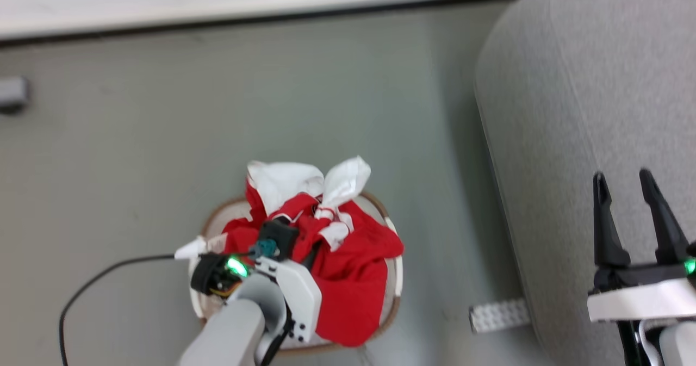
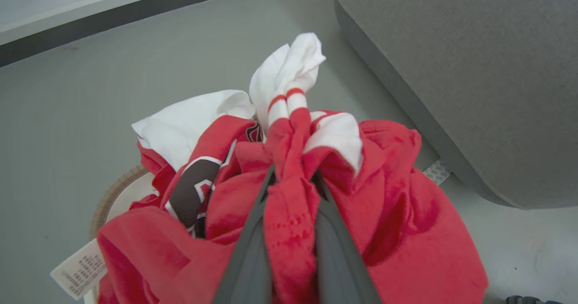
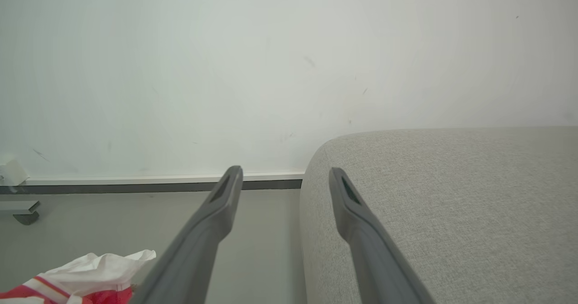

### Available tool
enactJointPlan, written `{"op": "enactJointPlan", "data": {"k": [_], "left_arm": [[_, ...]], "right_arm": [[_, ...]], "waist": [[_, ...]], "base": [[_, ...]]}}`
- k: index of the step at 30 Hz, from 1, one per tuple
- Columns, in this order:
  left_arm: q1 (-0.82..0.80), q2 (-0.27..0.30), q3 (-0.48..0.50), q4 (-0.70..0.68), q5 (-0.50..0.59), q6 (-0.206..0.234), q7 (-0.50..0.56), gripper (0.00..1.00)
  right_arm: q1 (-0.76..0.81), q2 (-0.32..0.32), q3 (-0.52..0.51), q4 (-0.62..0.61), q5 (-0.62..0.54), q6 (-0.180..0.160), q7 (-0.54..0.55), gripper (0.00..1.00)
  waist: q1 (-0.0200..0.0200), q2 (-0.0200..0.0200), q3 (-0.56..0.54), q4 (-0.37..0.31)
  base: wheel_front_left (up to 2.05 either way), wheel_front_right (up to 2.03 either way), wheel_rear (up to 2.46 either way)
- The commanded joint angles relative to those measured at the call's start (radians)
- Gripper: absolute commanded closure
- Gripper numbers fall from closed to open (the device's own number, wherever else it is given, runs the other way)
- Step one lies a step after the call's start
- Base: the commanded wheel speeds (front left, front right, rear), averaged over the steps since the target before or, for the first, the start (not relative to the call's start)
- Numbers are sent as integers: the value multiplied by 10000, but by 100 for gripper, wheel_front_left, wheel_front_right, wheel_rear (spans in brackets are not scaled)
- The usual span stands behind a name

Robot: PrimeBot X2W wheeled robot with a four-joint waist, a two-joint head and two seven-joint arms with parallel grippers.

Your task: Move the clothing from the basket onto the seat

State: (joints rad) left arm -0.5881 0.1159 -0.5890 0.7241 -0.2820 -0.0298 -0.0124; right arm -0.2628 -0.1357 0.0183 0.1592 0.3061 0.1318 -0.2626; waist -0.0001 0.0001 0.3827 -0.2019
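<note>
Here, in the head view, the clothing (image 1: 353, 268) lies heaped in the laundry basket (image 1: 394, 295), red folds spilling over the rim nearest the sofa (image 1: 587, 110) and white pieces standing up at the far side. The basket sits on the grey-green floor (image 1: 136, 165), apart from the sofa's rounded edge. The left tool (image 1: 304, 241) reaches down into the heap from the near side, its fingers buried in the red cloth, and a black cable (image 1: 109, 271) trails away to the left. The right tool (image 1: 622, 177) hangs over the sofa with its two dark fingers spread and nothing between them. A small pale perforated pad (image 1: 499, 315) lies on the floor against the sofa's base.

In the left wrist view, the left tool's fingers (image 2: 253, 250) are pressed together on a bunched fold of red cloth, pinching it. Beyond the pinch rises a white piece with red stripes (image 2: 289, 69). A dark print (image 2: 194, 191) shows on one garment, and a white care label (image 2: 81, 270) hangs at the lower left above the basket's brown rim (image 2: 113, 191).

In the right wrist view, the right tool's fingers (image 3: 226, 200) stand wide apart, empty, before a pale wall (image 3: 226, 69), with the sofa to the right.
</note>
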Motion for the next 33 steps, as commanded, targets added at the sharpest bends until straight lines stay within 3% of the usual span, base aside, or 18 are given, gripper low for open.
{"op": "enactJointPlan", "data": {"k": [1,10,21,33], "left_arm": [[227,-18,5,-102,-200,3,-73,100],[1195,7,-186,-934,-510,-162,-60,100],[2083,464,-42,-2825,-727,311,-68,100],[2406,1183,102,-4985,-679,691,547,100]], "right_arm": [[249,-111,-75,52,-66,-21,-32,0],[1133,-126,-166,226,-180,-21,-30,0],[2014,-129,-42,483,-295,-21,-30,0],[2757,-89,-48,624,-335,-21,-30,0]], "waist": [[1,-1,-921,481],[1,-1,-2249,838],[1,-1,-3738,1108],[1,-1,-4395,1171]], "base": [[0,0,0],[0,0,0],[0,0,0],[0,0,0]]}}
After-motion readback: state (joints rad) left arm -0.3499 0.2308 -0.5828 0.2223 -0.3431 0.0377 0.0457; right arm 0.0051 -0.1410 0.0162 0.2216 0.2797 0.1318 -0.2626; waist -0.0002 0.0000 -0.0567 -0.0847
